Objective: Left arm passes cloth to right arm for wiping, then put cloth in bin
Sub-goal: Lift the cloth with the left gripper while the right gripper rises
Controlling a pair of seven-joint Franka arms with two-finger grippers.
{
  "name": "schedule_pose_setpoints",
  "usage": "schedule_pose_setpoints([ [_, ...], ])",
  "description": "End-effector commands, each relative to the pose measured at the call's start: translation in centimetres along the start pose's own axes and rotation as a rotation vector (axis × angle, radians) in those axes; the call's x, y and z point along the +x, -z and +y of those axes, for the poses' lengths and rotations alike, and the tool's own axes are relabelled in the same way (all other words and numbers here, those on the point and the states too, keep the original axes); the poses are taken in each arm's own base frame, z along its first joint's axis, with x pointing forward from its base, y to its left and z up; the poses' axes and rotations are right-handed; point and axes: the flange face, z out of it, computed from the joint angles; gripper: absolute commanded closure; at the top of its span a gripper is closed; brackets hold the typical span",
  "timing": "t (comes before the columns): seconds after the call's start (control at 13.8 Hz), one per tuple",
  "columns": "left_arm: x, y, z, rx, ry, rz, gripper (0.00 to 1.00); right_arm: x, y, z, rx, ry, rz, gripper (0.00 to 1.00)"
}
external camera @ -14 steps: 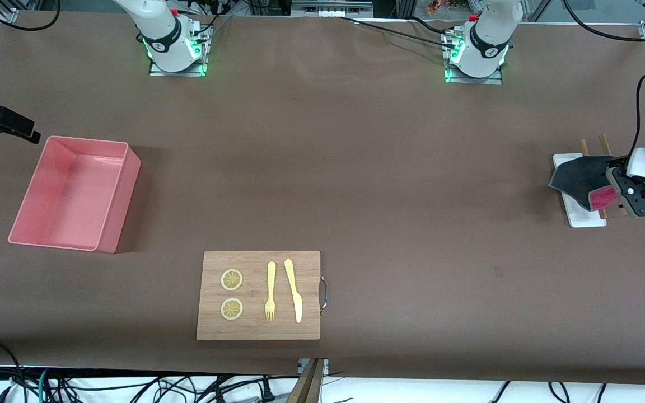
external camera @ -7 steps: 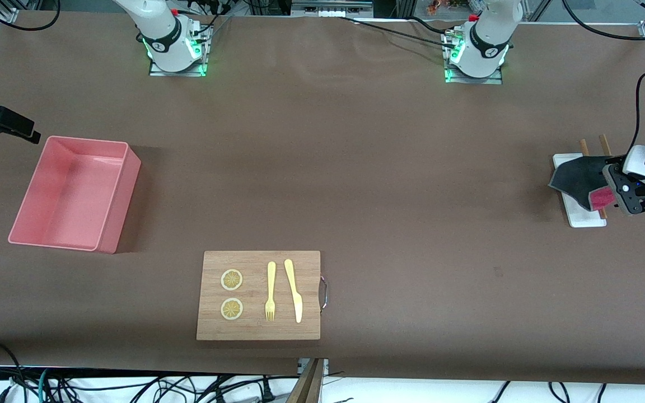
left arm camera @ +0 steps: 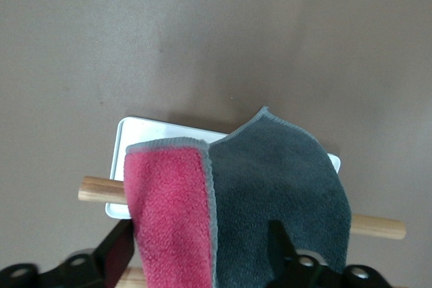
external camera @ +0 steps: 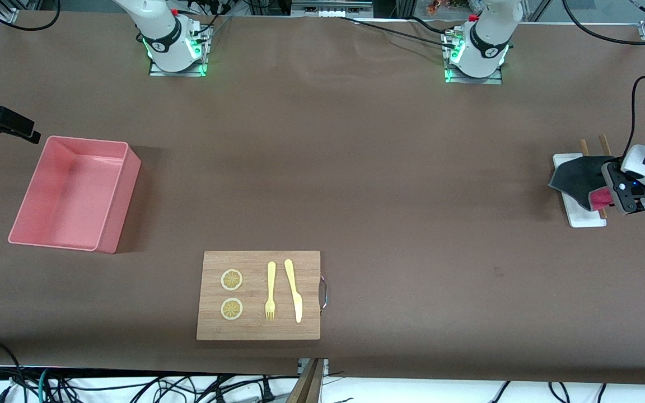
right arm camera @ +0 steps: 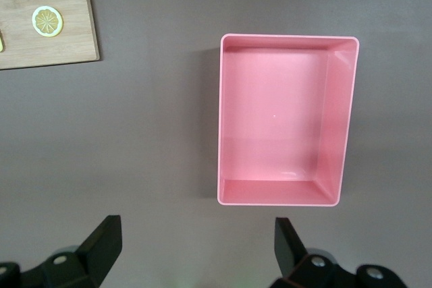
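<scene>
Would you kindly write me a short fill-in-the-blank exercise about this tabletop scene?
1. The cloth is draped over wooden rods above a white ____.
2. The pink bin holds ____.
3. On the cutting board, the fork lies between the knife and two ____ slices.
4. The left hand has its fingers on either side of the ____, while the right hand waits open above the table beside the bin.

Missing words: tray; nothing; lemon; cloth

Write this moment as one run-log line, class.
left gripper: open, straddling cloth on white tray | right gripper: open, waiting by bin | handover: not yet
</scene>
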Motion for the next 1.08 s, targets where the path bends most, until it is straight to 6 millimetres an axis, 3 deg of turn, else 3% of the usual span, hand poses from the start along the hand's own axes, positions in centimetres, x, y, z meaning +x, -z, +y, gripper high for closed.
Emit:
schedule_pose_setpoints([
  [0.0, 0.0, 0.3, 0.0, 0.014, -0.019, 0.025, 0.45, 0.2, 0.4, 0.1, 0.017, -0.005, 0.007, 0.00],
  [0.22, 0.0, 0.3, 0.0, 0.010, -0.018, 0.025, 0.76, 0.6, -0.3, 0.0, 0.019, 0.000, -0.010, 0.00],
  [0.51, 1.0, 2.7, -0.8, 0.001, -0.036, 0.016, 1.00, 1.1, -1.4, -0.3, 0.024, 0.000, -0.031, 0.00],
  [0.8, 2.8, 7.7, -1.9, -0.011, -0.060, 0.003, 1.00, 1.0, -1.9, -2.9, 0.019, 0.046, -0.047, 0.00],
  [1.01, 5.0, 12.1, -2.6, -0.008, -0.063, 0.009, 1.00, 1.8, -3.8, -2.7, 0.018, 0.043, -0.084, 0.00],
])
